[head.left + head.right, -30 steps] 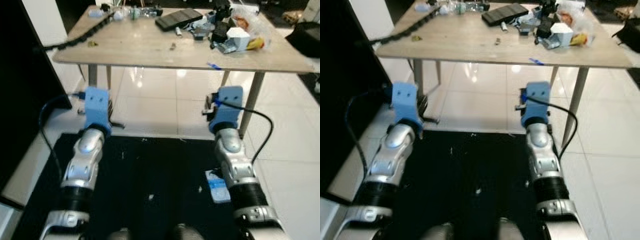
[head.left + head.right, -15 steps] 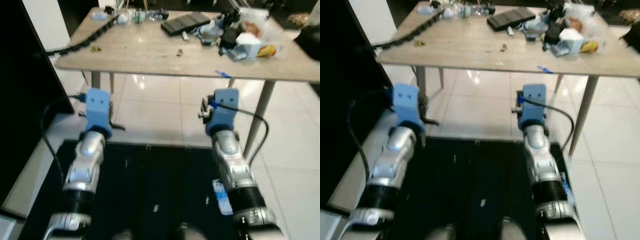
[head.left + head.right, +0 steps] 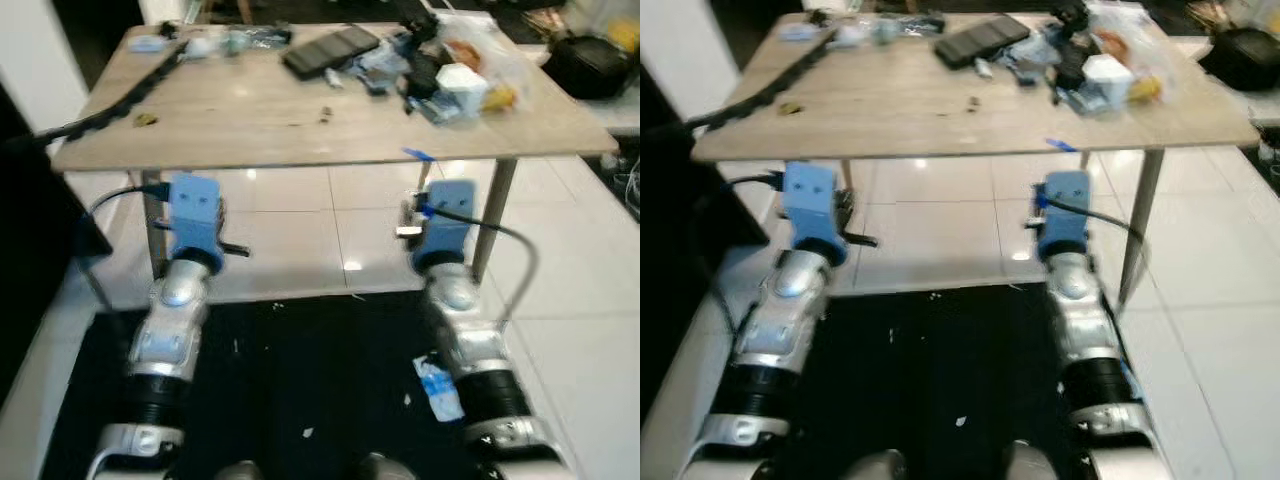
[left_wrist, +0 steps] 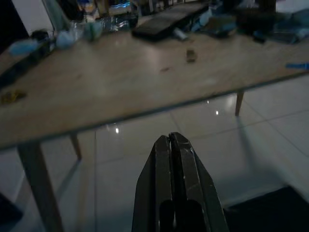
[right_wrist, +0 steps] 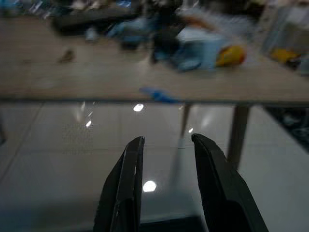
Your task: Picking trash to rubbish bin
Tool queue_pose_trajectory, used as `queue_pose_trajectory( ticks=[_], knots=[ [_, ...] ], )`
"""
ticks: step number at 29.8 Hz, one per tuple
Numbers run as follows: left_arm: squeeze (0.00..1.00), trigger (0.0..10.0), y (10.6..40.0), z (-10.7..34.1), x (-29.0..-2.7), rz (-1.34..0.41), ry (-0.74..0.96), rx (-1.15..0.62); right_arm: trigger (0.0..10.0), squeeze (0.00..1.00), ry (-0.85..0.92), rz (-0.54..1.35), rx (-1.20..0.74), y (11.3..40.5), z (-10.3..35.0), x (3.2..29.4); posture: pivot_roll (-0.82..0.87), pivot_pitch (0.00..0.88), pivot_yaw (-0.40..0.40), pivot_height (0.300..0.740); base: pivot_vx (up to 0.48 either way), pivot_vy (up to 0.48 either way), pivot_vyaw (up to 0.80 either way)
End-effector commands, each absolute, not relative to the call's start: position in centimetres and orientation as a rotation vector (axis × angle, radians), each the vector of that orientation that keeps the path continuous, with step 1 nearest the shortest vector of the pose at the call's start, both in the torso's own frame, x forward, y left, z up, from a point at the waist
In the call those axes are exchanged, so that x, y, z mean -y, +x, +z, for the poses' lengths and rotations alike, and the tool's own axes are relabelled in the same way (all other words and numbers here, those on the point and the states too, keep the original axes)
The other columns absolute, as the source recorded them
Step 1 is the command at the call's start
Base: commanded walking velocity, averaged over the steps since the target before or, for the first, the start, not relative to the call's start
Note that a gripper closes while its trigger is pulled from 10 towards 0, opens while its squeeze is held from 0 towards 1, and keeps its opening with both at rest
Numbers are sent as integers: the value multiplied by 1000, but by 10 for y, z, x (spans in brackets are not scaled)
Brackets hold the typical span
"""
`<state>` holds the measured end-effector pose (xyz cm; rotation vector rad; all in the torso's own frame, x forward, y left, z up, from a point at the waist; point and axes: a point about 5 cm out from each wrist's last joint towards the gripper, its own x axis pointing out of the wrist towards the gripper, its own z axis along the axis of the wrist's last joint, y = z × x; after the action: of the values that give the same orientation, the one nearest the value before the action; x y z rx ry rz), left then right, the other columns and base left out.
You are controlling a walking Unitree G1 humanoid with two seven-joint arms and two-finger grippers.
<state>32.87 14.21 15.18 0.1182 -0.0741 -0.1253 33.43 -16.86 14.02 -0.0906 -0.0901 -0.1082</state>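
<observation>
A light wooden table (image 3: 250,120) stands ahead of me. At its far right lies a heap of trash (image 3: 455,80): a white box, a yellow piece, clear plastic bags and dark bits. A blue scrap (image 3: 418,155) sits at the table's front edge. On the black mat beside my right arm lies a blue and white wrapper (image 3: 437,385). Both arms reach forward below the table's edge, their blue wrist blocks (image 3: 193,210) (image 3: 445,215) in front of the table legs. My left gripper (image 4: 170,137) is shut and holds nothing. My right gripper (image 5: 167,139) is open and empty.
A flat black keyboard-like object (image 3: 328,50), small bottles and a black cable chain (image 3: 110,100) lie across the tabletop. A black mat (image 3: 300,380) covers the floor under me, with white tiles beyond. A dark bag (image 3: 590,65) sits at the far right, a dark panel at the left.
The whole picture has shifted as the camera moved, so the table now lies more to the left. Both arms keep the same pose, left fingers shut, right fingers apart.
</observation>
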Motion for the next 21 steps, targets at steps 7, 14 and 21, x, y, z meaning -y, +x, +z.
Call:
queue_pose_trajectory(
  ticks=[7, 14, 21],
  knots=[
    [0, 10000, 330, 156, -148, -115, 114, 80, 10000, 0, -72, -64, 95, 335, 140, 152, -5, 28, -10, 740, 330, 0, 0],
    [0, 10000, 331, 157, -150, -102, 113, 83, 10000, 0, -76, -55, 90, 336, 140, 150, -12, 45, -19, 740, 329, 0, 0],
    [0, 10000, 329, 156, -146, -116, 116, 82, 10000, 0, -79, -66, 106, 337, 144, 154, -14, 46, -19, 740, 329, 0, 0]
  ],
)
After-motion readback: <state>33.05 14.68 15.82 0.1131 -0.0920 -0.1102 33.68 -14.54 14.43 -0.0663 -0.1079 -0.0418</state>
